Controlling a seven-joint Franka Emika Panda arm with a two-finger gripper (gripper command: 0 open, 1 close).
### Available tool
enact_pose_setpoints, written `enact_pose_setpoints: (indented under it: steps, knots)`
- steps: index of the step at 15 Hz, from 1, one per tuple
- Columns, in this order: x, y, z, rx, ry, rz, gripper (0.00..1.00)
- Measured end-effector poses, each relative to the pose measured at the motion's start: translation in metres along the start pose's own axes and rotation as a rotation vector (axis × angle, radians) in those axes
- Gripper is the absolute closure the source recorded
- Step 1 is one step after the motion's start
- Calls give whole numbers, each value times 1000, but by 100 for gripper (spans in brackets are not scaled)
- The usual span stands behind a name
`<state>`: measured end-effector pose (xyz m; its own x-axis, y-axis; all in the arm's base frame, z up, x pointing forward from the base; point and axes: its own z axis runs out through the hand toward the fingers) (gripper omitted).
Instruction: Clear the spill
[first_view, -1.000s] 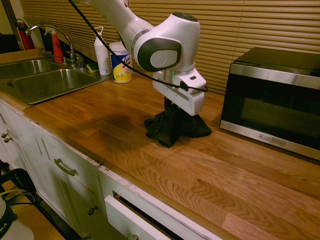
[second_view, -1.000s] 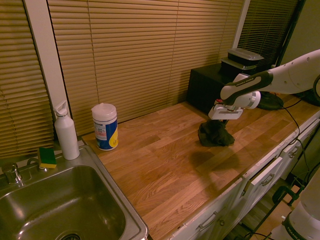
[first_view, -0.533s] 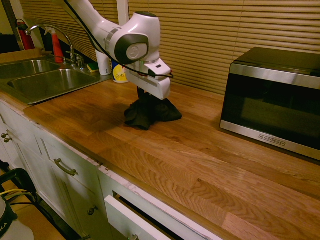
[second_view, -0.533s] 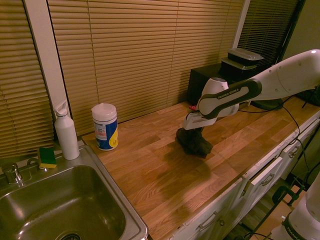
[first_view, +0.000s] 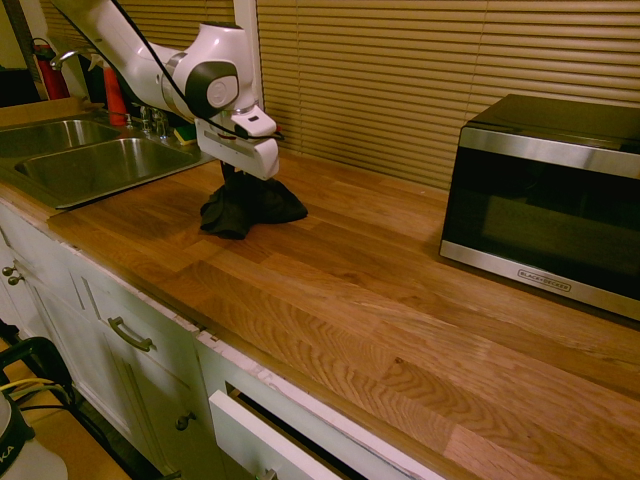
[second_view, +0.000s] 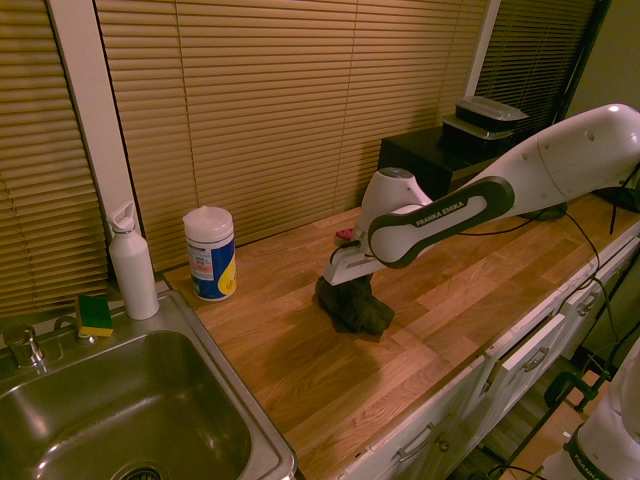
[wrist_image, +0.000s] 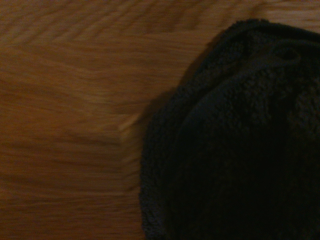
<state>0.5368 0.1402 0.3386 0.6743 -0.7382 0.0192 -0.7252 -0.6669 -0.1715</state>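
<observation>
Wiping step in hand: gripper clamped on bunched black cloth, pointing straight down, cloth spread against wooden countertop near sink. No spill drops visible on bare wood in any view; possibly hidden under cloth, cannot tell. Next, judged: maintain downward pressure, sweep across remaining wood, avoid wipes canister.

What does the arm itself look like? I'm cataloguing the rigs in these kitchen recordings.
A glossy white arm of rounded segments with dark grey joint caps and a dark band lettered "FRANKA EMIKA". A black cable runs along it to the boxy white gripper.
</observation>
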Motion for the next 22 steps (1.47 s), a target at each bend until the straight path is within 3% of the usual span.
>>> enact_pose_setpoints:
  steps: [10, 11, 22]
  knots:
    - [-92, -87, 16, -27, 9, -89, 100]
    - [-96, -92, 17, -31, 8, -92, 0]
    - [-109, -103, 22, -52, 12, -110, 0]
